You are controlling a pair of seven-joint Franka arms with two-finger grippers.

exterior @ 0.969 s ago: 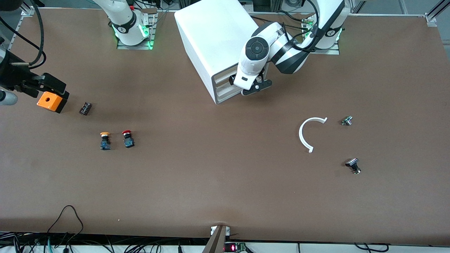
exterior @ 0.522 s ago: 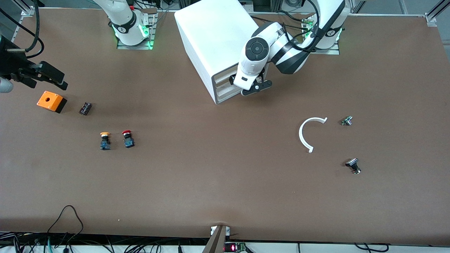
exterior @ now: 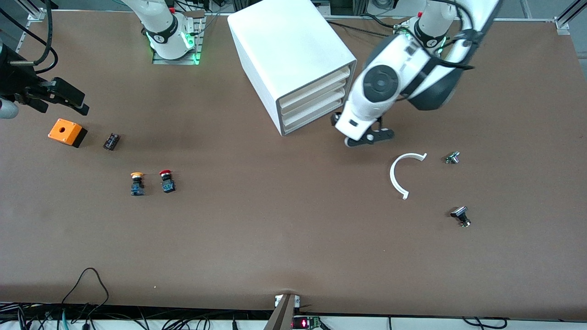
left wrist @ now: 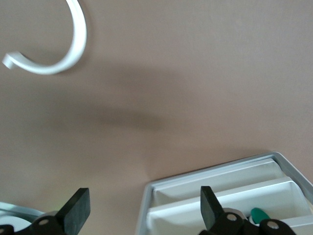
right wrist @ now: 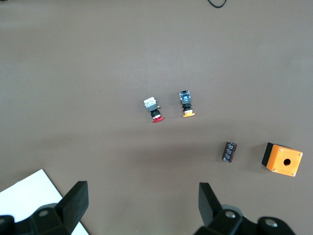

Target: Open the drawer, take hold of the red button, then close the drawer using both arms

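Observation:
The white cabinet (exterior: 293,50) stands by the arm bases, its three cream-fronted drawers (exterior: 316,101) all pushed in. My left gripper (exterior: 368,138) is open and empty, well above the table just off the cabinet's front corner, toward the left arm's end. The left wrist view shows its gripper (left wrist: 143,208) over that corner of the drawers (left wrist: 230,188). The red-capped button (exterior: 166,180) lies on the table beside an orange-yellow-capped button (exterior: 136,183). My right gripper (exterior: 75,101) is open and empty, above the table near the orange box (exterior: 66,132). The red button (right wrist: 154,110) is ahead of the right gripper (right wrist: 142,200).
A small dark component (exterior: 111,141) lies beside the orange box. A white C-shaped ring (exterior: 406,174) and two small metal parts (exterior: 452,157) (exterior: 461,216) lie toward the left arm's end. Cables run along the table's near edge.
My left gripper has drawn away from the drawer fronts toward the left arm's end; the drawers look unmoved. My right gripper has moved off the orange box toward the bases.

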